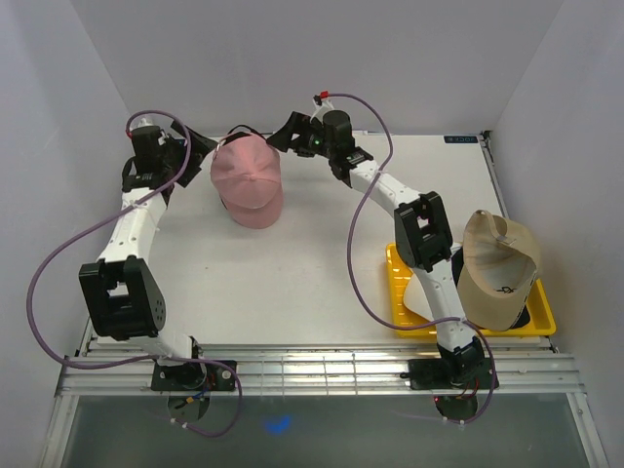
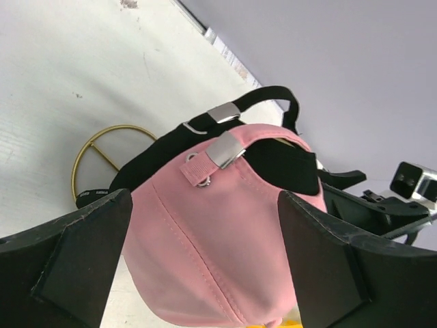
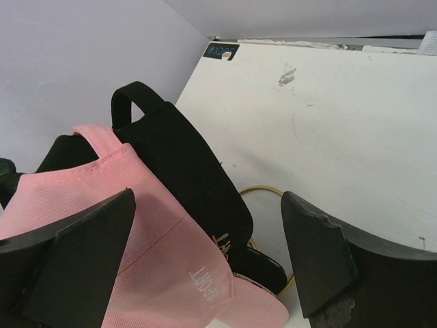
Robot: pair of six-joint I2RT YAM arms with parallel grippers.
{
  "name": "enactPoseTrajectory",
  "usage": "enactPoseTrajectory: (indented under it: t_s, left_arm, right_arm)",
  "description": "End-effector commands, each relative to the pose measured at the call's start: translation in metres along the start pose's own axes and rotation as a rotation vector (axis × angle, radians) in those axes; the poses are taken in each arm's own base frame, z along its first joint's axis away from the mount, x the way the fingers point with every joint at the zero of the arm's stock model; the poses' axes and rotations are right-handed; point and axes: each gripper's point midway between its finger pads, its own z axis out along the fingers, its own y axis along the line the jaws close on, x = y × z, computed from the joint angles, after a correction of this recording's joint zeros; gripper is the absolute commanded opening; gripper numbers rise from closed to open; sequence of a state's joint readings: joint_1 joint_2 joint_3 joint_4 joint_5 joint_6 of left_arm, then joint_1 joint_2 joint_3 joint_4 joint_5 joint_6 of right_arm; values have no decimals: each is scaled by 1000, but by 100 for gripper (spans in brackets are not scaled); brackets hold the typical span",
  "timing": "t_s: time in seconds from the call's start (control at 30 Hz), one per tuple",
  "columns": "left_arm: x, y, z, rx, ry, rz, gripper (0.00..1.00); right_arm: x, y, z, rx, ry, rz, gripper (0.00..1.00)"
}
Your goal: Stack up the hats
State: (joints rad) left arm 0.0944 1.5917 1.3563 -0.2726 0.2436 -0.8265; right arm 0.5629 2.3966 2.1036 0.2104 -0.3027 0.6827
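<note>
- I'm seeing the pink cap (image 1: pixel 249 180) showing plain pink, with pale lettering along one side.
- The black cap (image 3: pixel 174 160) is showing black with gold lettering.
- The tan cap (image 1: pixel 499 268) is carrying a small dark logo.
- The tray (image 1: pixel 398 292) is showing yellow, the wire stand (image 2: pixel 102 153) gold, the counter (image 1: pixel 292 273) white.

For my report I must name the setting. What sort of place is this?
Most likely a robotics lab test cell: a plain white table boxed in by blank walls, a left arm and a right arm bolted at its near edge, and a pink cap and a tan cap as props.
</note>
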Motion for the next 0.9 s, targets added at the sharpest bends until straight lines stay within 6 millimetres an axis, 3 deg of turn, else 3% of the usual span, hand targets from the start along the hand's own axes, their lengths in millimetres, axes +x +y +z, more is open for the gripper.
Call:
enactPoseTrajectory:
  t_s: [0.0,0.13,0.33,0.47,0.73,0.87]
  left_arm:
    - [-20,-23,-24,75,-113,31,98]
    - [-24,-4,-17,-10,-149,-23,98]
    - [-19,-5,10,54,-119,-43,98]
    - [-19,-28,8,214,-138,24,98]
    - [-19,-44,-2,325,-172,98,98]
    - [-15,-44,8,335,-139,123,98]
  right_arm:
    - [-14,9,-1,-55,-56,16,92]
    - [-18,9,-1,-64,-68,23,92]
    - [-13,10,1,-83,-54,27,92]
    - [-10,12,0,-105,-47,23,92]
    - [-14,26,-4,-172,-60,21,91]
    - [-18,36,-5,-217,-66,23,91]
